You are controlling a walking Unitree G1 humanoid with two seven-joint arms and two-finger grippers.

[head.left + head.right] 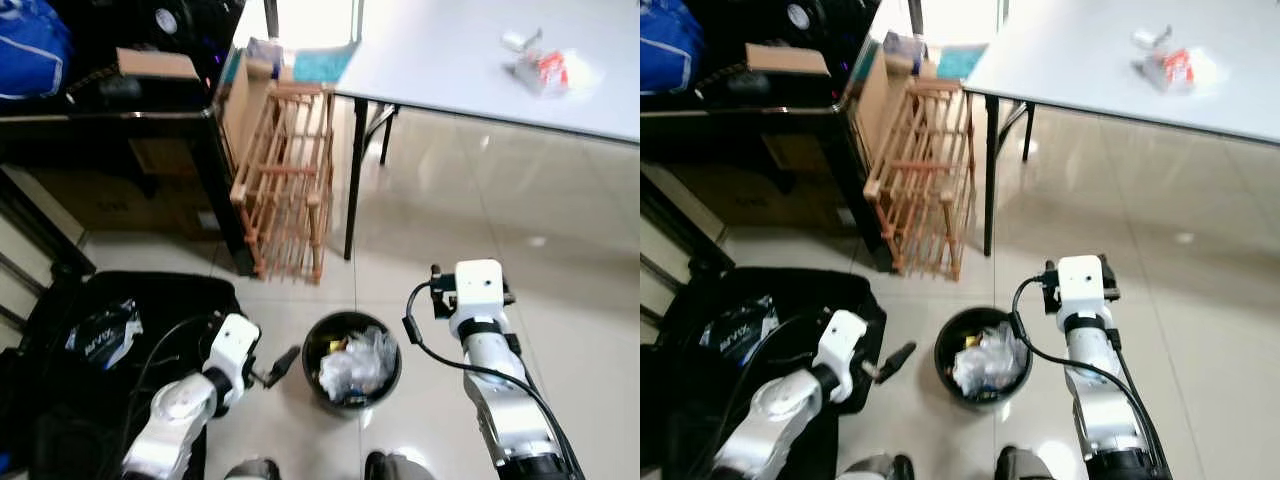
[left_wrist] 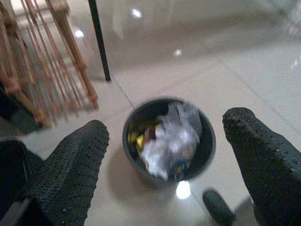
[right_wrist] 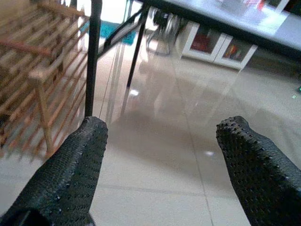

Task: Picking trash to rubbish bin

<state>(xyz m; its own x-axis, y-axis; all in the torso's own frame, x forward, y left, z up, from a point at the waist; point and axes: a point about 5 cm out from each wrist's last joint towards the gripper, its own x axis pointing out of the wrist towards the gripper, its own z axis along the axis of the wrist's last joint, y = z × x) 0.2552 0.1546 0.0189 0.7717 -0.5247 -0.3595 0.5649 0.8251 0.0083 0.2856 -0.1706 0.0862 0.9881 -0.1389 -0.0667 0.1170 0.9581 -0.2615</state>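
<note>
The rubbish bin (image 1: 351,362) stands on the tiled floor (image 1: 560,270) at the robot's feet, already heaped near its rim with crumpled clear plastic and paper, while the remaining trash (image 1: 548,68), a crinkled transparent wrapper with a red and white print and a small pale scrap beside it, lies well apart on the grey table (image 1: 440,60). The left gripper (image 2: 164,160) is just beside the bin's rim with its fingers spread wide and nothing between them; the right gripper (image 3: 164,165) is likewise spread and empty, aimed across bare floor toward a table leg. Principal hazards, in my judgement: the bin is light, round and thin-walled, and a sweep of the left arm so close to it could tip it and spill the loose fill; the glossy tile gives it little grip against sliding. The wrapper is thin, slack film, liable to slip from the dimpled rubber fingers (image 2: 70,174) or be pushed along the smooth tabletop rather than pinched. Any approach to the table passes the slatted wooden rack (image 1: 290,170) and the slim black table leg (image 1: 354,180), either of which an elbow could catch. A black bag (image 1: 120,340) with trailing cables lies on the left, a snag risk for the left arm.
</note>
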